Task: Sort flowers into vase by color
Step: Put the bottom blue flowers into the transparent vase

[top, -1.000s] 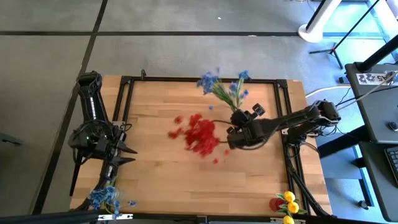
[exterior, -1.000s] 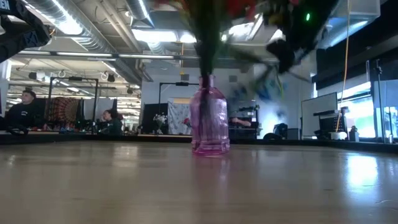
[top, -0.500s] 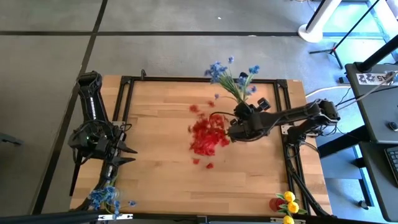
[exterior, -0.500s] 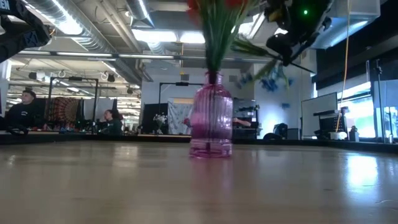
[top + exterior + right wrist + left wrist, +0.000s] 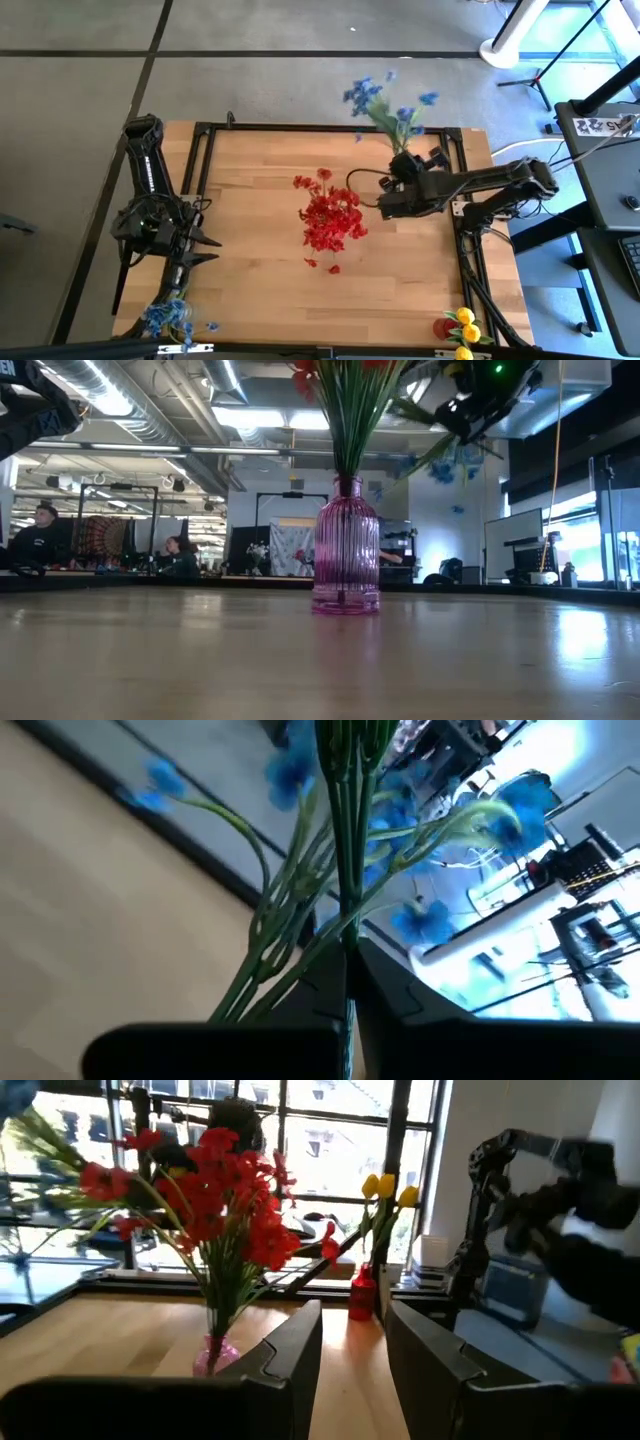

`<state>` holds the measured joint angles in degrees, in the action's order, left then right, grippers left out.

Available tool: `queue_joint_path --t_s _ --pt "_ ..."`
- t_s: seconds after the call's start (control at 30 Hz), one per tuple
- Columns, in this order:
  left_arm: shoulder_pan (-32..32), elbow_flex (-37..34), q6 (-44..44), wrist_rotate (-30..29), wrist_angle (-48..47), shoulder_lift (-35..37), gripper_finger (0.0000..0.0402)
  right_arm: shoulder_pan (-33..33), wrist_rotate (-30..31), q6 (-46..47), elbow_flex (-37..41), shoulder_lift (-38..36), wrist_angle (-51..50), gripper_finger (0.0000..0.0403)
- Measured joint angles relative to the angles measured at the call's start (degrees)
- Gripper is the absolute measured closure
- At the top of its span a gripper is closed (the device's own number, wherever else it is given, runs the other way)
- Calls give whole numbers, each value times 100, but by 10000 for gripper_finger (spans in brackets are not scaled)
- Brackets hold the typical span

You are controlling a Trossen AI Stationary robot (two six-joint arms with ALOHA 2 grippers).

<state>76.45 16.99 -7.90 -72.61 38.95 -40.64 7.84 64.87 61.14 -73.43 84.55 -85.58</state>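
Note:
A bunch of red flowers [image 5: 330, 218] stands with its stems in a ribbed pink glass vase [image 5: 346, 560] at the table's middle. My right gripper [image 5: 388, 195] hovers just right of it, shut on a sprig of blue flowers [image 5: 385, 105] whose blossoms reach past the far edge. My left gripper [image 5: 205, 246] waits open near the left edge. The left wrist view shows the red flowers [image 5: 215, 1185] and the open fingers [image 5: 300, 1350]. My right gripper pinches the blue sprig's bundled green stems [image 5: 346, 925] between its two fingers [image 5: 385, 985]. The sprig is lifted clear of the table, and the stems run on past the fingertips to the blue blossoms [image 5: 420, 915]. In the low view the sprig [image 5: 440, 460] slants below the gripper [image 5: 470, 405].
More blue flowers [image 5: 170, 318] stand at the near left corner. Yellow flowers [image 5: 463, 328] in a small red vase [image 5: 361, 1292] stand at the near right corner. A black frame [image 5: 300, 128] runs round the table. People sit in the room beyond [image 5: 40, 540].
My right gripper has moved toward the far right of the table, away from the red bunch, staying shut on the blue sprig, whose blossoms have swung out past the far edge. The red bunch and its pink vase, blurred and shifting before, now stand still and upright.

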Motion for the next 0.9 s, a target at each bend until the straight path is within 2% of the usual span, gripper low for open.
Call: queue_joint_path --t_s 0.13,0.23,0.33,0.47,0.57,0.67,0.77,0.9 --pt "-330 0 -4 209 -167 -30 292 0 170 -116 0 -548 73 398" --pt "-780 0 -6 490 -207 -29 292 0 166 -675 1 -861 587 398" --pt "-1317 0 -10 822 -211 -29 291 0 142 -1817 2 -1074 1534 398" --pt "-2002 0 -4 1031 -196 -18 291 -100 -264 -3705 2 -1154 3188 398" --pt "-2437 0 21 1230 -204 -18 291 -439 -1103 -5003 4 -1134 4385 398" --pt "-2864 0 175 1605 -215 -19 291 -1029 -2462 -5688 2 -1045 5414 398" --pt "-3225 0 415 1854 -339 -20 291 -1668 -3934 -5862 2 -877 5973 398" --pt "-3548 0 815 1937 -561 -20 291 -2413 -5769 -5860 2 -467 6112 398"
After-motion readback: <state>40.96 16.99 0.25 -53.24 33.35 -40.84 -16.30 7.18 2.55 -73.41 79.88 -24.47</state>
